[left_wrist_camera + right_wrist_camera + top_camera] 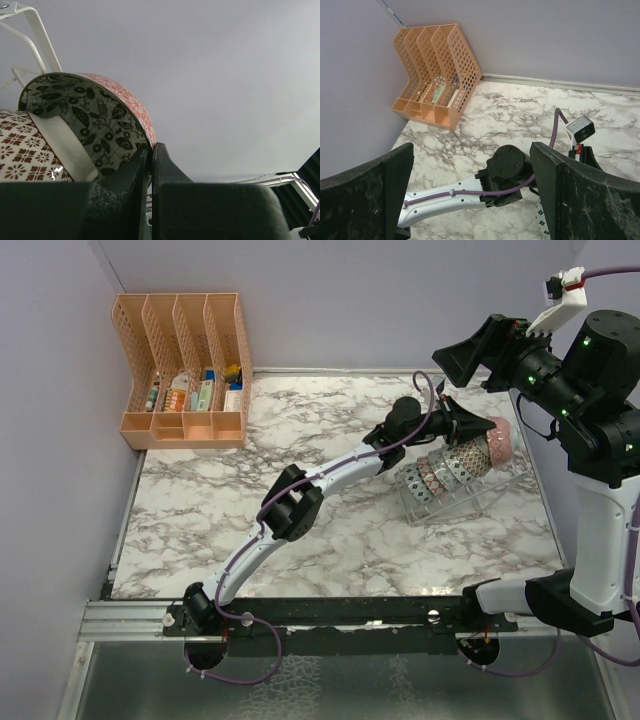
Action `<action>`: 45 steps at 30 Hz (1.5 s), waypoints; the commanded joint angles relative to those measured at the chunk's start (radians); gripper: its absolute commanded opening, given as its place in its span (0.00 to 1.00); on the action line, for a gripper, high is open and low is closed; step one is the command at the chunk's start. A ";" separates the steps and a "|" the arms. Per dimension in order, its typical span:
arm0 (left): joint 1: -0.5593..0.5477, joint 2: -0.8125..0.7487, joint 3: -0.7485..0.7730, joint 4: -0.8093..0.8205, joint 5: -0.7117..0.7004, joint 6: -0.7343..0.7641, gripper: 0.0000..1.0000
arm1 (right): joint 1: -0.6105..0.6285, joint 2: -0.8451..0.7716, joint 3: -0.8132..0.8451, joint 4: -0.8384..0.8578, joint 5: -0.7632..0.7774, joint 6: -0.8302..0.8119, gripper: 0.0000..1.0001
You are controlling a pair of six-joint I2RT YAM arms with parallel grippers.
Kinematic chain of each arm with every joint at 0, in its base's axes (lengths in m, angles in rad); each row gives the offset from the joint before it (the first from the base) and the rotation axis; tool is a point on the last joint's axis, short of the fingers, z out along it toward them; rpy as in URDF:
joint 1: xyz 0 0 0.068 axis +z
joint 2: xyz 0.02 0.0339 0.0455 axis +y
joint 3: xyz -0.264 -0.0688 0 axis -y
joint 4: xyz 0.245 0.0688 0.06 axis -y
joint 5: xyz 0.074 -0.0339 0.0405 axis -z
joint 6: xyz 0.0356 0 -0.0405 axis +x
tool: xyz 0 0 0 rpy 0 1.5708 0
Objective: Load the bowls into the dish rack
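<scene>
Left gripper (pixel 151 150) jaws were clamped on the rim of a red/pink bowl (pixel 107 112), one finger inside against the black leaf pattern and one outside. The bowl was held on edge at the right-hand end of the dish rack (pixel 462 502), just beside a brown-patterned bowl (pixel 17 157) standing there. Could not tell whether its lower rim sat in a slot. A row of other bowls (pixel 437 472) stood on edge in the rack; the count was unclear under the arm. Right gripper (pixel 470 147) jaws were wide apart with nothing between them, raised well above the rack. The peach organizer (pixel 185 365) sat in the far left corner of the marble table (pixel 250 520), well apart. No loose bowls showed on the table.

Judgement: step in hand was placing what looked like the last bowl. The next move calls for lowering it until the rim rests in a slot, then opening the jaws and backing out without nudging the neighbour.
</scene>
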 commanded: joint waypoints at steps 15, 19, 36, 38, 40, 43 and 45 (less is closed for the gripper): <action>-0.028 0.005 0.080 0.111 -0.046 -0.030 0.00 | -0.007 -0.011 -0.005 0.025 -0.014 -0.005 1.00; -0.028 -0.001 0.074 0.135 -0.063 -0.044 0.00 | -0.007 -0.011 -0.006 0.026 -0.016 -0.004 0.99; -0.038 -0.072 -0.036 0.189 -0.222 -0.050 0.00 | -0.007 0.000 0.024 -0.014 -0.014 -0.015 0.99; -0.038 -0.070 -0.028 0.174 -0.232 -0.050 0.00 | -0.007 0.004 0.034 -0.021 -0.014 -0.019 0.99; -0.040 -0.081 -0.039 0.161 -0.241 -0.050 0.00 | -0.007 0.007 0.042 -0.026 -0.012 -0.023 0.99; -0.041 -0.092 -0.042 0.134 -0.246 -0.047 0.00 | -0.007 0.009 0.045 -0.025 -0.010 -0.026 0.99; -0.041 -0.096 -0.039 0.121 -0.250 -0.051 0.00 | -0.007 0.009 0.045 -0.024 -0.013 -0.026 0.99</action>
